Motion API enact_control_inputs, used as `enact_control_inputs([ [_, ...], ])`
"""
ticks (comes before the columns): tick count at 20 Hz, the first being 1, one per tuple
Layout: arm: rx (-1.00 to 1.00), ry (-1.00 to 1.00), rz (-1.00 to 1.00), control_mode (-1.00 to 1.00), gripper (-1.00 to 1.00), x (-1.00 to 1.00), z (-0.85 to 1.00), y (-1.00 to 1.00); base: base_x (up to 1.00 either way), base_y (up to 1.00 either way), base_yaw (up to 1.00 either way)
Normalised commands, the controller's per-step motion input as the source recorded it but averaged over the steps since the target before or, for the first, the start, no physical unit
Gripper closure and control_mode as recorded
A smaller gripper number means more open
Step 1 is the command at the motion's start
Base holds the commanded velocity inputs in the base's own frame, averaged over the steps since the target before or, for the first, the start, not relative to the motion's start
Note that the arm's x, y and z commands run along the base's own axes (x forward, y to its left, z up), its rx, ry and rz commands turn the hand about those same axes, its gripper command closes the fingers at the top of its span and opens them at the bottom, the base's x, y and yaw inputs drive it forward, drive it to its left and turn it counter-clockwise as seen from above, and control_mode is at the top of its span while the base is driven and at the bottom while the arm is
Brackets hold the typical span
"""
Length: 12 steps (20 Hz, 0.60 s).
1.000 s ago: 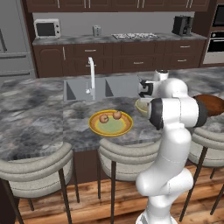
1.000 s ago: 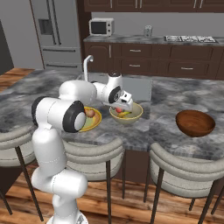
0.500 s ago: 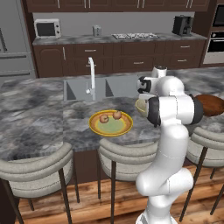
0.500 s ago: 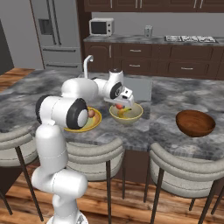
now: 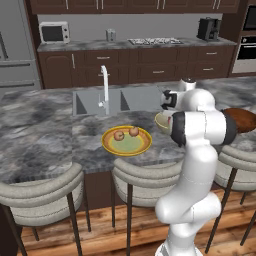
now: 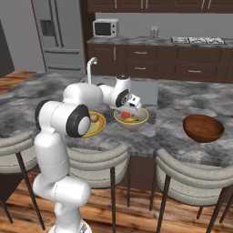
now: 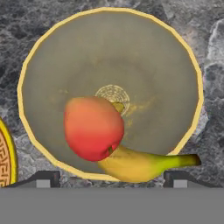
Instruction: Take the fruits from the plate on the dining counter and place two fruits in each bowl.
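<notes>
Fruits are split between two dishes on the grey marbled counter [image 5: 45, 130]; in the hand view a red-orange round fruit [image 7: 92, 127] lies in the lower left of the cream-yellow bowl [image 7: 109, 52], resting against a yellow banana [image 7: 144, 164] that runs along the bowl's lower wall toward the lower right of the frame; both sit free inside the bowl, with nothing gripping them. The tool [image 7: 109, 178] hangs directly over this bowl, its two dark fingertips [image 7: 43, 178] standing wide apart at the bottom corners of the frame, released and empty. In the right base view the tool [image 6: 131, 109] hovers just above the same bowl [image 6: 136, 122] at mid-frame, and the dark reddish-brown bowl [image 6: 203, 128] stands well apart at the right, on the same counter; what it holds, if anything, cannot be told. In the left base view the yellow-rimmed plate [image 5: 127, 141] lies at the centre of the frame, just in front of the sink [image 5: 90, 101] and white tap [image 5: 104, 87]; two small round fruits, a brownish one [image 5: 118, 135] and a reddish one [image 5: 134, 131], rest side by side on the plate's upper half. A sliver of that plate's rim shows at the left edge of the hand view, just beside the cream bowl.
</notes>
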Motion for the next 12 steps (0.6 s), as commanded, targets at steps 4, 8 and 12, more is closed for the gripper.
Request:
enact_control_inputs([
  [4,0.00,-0.08,0.00,-1.00,-1.00,0.07,0.00,-0.01,0.00,0.00,0.00],
  [8,0.00,-0.11,0.00,-1.00,-1.00,-0.01,0.33,0.06,0.00,0.00,0.00],
  [12,0.00,-0.05,-0.02,-1.00,-1.00,-0.90,0.27,0.45,0.00,0.00,0.00],
])
